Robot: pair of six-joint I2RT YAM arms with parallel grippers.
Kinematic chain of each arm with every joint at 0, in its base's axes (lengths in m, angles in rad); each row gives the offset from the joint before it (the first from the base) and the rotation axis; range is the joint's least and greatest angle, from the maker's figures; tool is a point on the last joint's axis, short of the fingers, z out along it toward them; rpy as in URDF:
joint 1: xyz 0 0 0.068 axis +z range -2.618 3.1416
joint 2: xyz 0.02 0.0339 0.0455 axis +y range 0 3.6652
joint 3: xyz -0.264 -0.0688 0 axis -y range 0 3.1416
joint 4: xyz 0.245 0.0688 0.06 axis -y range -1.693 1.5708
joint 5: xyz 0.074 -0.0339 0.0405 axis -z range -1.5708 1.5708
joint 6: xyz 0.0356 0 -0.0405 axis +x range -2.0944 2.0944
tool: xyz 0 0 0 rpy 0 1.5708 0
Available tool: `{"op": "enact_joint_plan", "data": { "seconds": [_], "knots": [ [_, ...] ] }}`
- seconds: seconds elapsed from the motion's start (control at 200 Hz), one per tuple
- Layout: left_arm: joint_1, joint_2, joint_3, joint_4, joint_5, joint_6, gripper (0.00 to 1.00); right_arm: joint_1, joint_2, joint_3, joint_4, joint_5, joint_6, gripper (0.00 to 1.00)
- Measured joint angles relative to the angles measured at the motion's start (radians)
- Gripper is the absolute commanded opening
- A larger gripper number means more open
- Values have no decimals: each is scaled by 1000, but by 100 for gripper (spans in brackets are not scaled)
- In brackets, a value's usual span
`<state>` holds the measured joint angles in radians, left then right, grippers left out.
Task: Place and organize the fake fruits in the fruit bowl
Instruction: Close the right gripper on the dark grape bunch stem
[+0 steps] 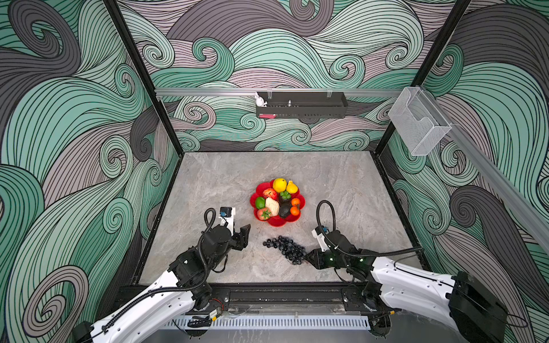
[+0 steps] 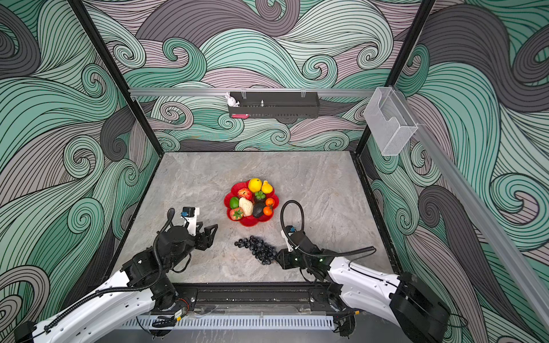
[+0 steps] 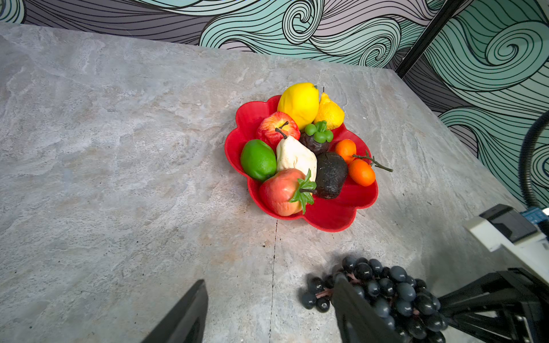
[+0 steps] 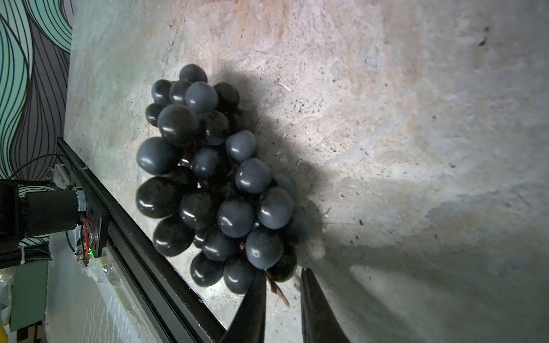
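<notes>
Grapes are the one piece out: the grape bunch [image 1: 285, 248] lies on the bench [image 1: 341, 193] just in front of the fruit bowl [image 1: 277, 222], which holds the other fruits. My right end effector [image 4: 282, 285] sits at the stalk end, jaws only narrowly apart, the brown stem [image 4: 277, 292] lying between them unpinched, so it grips nothing. My left end effector [image 3: 267, 311] hangs wide open and empty near the bunch's other end. I'd ease in deeper along the stem, close firmly and lift slowly. A thin stalk may slip and the bunch will likely swing, so I'd aim for the bowl's bare near petals
</notes>
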<state>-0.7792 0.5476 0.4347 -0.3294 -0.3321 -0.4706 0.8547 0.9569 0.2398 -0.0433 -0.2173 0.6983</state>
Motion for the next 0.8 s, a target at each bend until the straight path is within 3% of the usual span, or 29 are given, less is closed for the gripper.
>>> {"op": "enact_joint_plan", "data": {
  "seconds": [0.185, 0.46, 0.801],
  "knots": [
    [1, 8, 0, 2, 0, 0, 70, 0, -90, -34, -40, -7, 11, 28],
    [5, 76, 0, 10, 23, 0, 70, 0, -103, -56, -59, -47, 19, 27],
    [5, 64, 0, 11, 31, -4, 70, 29, 69, -16, 19, -67, 18, 25]
  ]
}}
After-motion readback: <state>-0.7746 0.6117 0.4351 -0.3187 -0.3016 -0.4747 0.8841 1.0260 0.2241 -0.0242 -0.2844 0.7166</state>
